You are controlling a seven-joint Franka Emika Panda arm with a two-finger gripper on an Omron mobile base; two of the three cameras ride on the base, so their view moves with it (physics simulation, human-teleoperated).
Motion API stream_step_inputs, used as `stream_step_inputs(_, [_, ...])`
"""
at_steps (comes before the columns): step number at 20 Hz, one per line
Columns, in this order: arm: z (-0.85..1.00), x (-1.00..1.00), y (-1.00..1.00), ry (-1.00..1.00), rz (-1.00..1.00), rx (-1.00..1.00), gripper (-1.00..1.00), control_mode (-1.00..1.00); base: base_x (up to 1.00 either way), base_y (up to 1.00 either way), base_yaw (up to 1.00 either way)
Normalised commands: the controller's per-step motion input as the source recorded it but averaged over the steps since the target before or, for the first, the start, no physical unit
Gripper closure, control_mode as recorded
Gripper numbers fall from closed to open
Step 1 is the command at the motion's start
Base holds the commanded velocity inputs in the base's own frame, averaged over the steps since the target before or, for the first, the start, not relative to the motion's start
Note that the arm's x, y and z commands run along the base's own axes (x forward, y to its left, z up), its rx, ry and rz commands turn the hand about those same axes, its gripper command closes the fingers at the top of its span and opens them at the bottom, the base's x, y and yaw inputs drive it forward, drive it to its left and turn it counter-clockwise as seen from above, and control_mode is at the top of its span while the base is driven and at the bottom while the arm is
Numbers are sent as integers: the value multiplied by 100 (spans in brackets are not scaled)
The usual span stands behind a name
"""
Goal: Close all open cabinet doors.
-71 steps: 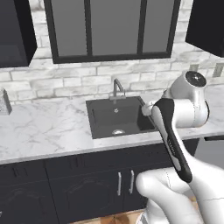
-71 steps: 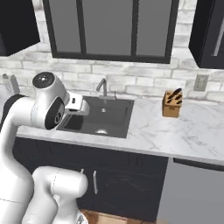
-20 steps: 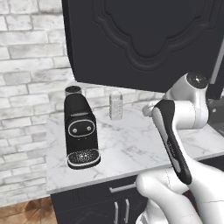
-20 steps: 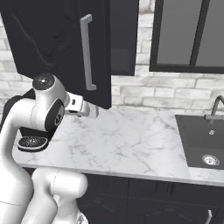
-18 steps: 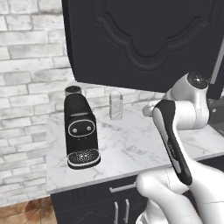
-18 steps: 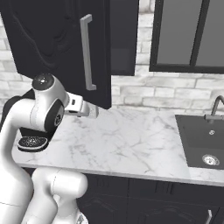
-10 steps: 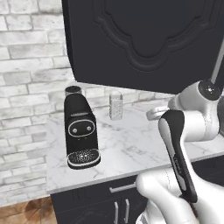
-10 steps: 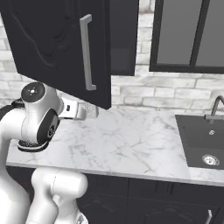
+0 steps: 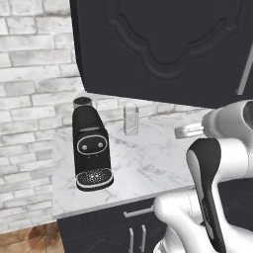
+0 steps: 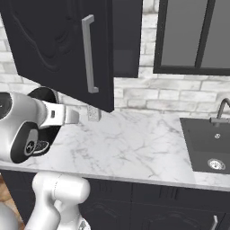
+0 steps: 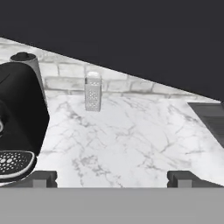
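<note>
Overhead, the open cabinet door [image 10: 58, 49] hangs above the empty, parted jaws

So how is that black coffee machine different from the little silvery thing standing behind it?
The matte black coffee machine is far bigger and bulkier than the small silver perforated shaker. The machine is dark; the shaker is pale and shiny. The machine sits nearer the counter's front, the shaker by the brick wall. Both stand upright on the white marble counter.
</note>
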Motion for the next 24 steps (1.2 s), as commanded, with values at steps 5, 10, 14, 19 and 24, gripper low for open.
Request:
stream_step_inputs(5, [22,-41,0,-45,-6,-17,-100,-100,0,0,0])
stream_step_inputs(10, [15,-27,0,-56,-1,-21,-100,-100,0,0,0])
stream_step_inputs(14, [1,-24,0,-49,0,-10,-100,-100,0,0,0])
stream_step_inputs(19, [0,-4,-1,-7,0,0,-100,-100,0,0,0])
stream_step_inputs(24, [0,8,0,0,0,0,-100,-100,0,0,0])
